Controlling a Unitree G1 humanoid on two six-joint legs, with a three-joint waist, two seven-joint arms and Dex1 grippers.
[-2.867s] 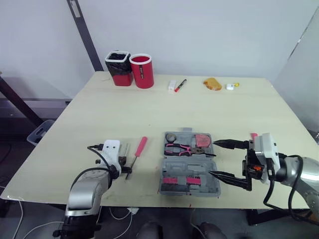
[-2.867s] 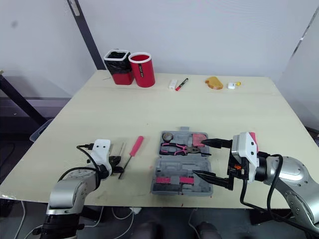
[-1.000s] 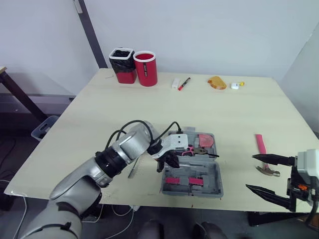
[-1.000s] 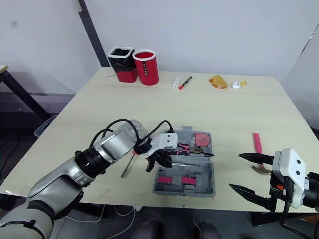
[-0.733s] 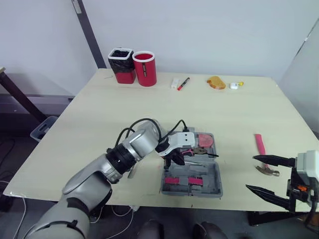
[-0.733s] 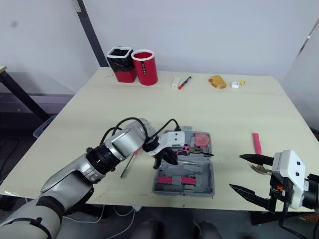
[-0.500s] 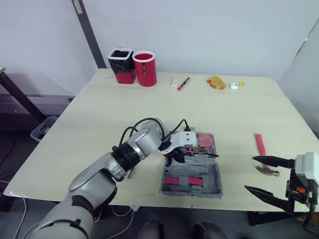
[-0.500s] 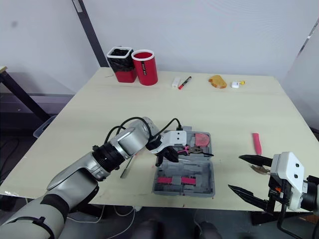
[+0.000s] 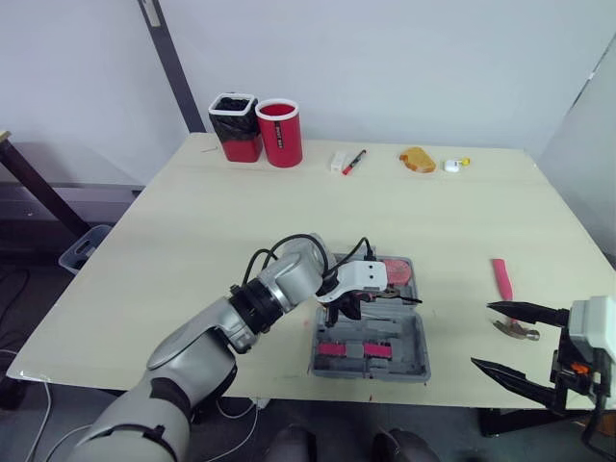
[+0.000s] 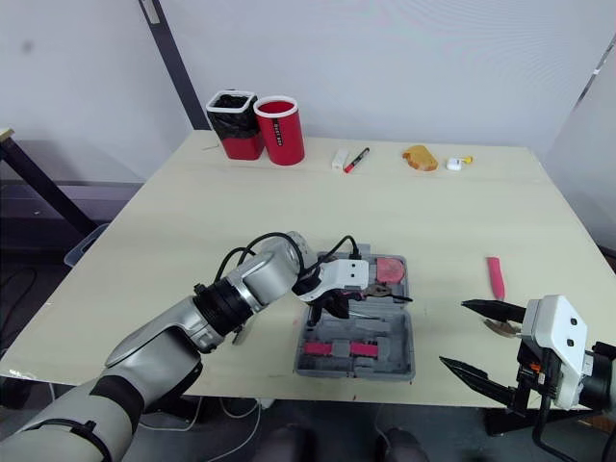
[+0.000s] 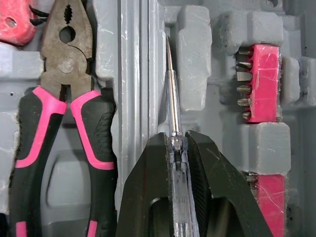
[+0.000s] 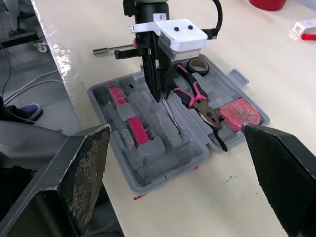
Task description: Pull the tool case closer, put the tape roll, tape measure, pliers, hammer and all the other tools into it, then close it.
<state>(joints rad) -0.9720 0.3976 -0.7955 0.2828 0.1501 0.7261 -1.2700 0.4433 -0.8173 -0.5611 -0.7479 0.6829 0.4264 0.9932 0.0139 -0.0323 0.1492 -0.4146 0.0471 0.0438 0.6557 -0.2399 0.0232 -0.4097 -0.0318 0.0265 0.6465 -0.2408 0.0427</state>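
The tool case (image 9: 416, 339) lay open near the table's (image 9: 221, 212) front edge, with pliers (image 11: 59, 123) and tape roll (image 12: 200, 64) seated inside. You kept the left gripper (image 11: 173, 140) clamped on a clear-handled screwdriver (image 11: 171, 94), its shaft aligned along the narrow groove beside the pliers, probably to drop in cleanly. The right gripper (image 9: 510, 340) hung spread wide by the hammer (image 9: 501, 279), away from the case.

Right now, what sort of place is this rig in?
Likely a lab or test room: a plain wooden table against a bare white wall, with an open grey tool case on it.
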